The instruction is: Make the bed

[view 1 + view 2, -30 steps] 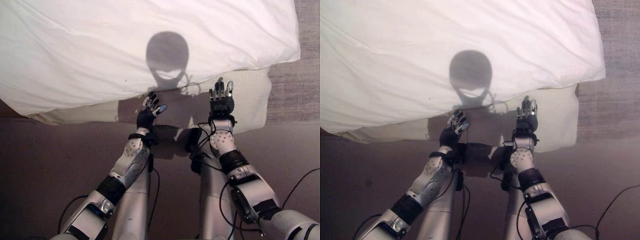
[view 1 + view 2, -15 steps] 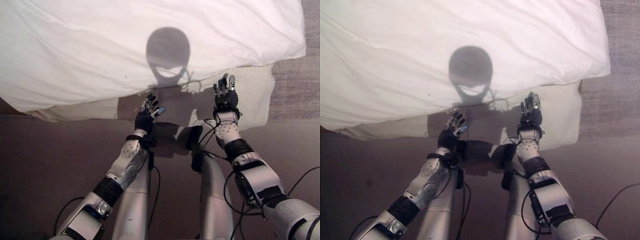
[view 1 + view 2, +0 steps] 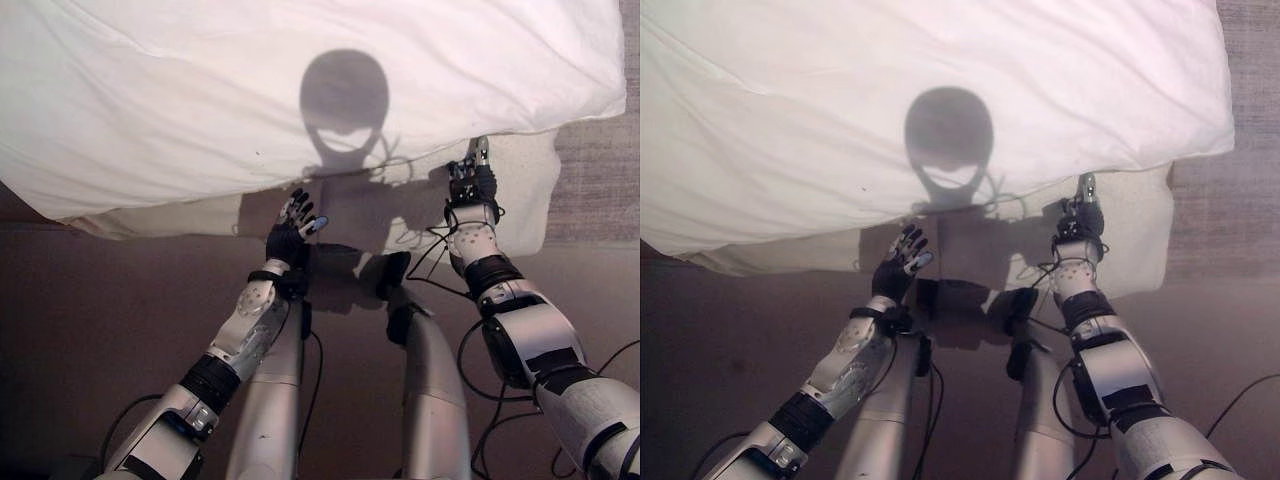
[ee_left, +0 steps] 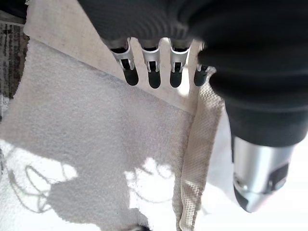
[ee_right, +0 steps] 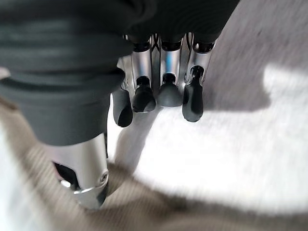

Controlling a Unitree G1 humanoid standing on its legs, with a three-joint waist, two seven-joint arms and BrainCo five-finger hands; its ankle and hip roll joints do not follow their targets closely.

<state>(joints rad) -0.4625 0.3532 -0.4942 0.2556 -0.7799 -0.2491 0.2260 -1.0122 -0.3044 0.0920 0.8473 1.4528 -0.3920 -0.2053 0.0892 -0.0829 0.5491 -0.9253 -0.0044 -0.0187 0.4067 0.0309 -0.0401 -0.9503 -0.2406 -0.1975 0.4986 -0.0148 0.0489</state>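
White duvet [image 3: 300, 100] is spread left-to-right, its near hem just far of both hands. Right hand [image 3: 472, 185] is nearer, fingers straight at hem; left hand [image 3: 293, 228] hangs short, fingers relaxed apart.

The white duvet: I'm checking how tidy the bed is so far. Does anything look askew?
Yes. The white duvet lies slanted and wrinkled, its near edge stopping short, so a strip of beige blanket sticks out beneath it, widest by the right hand.
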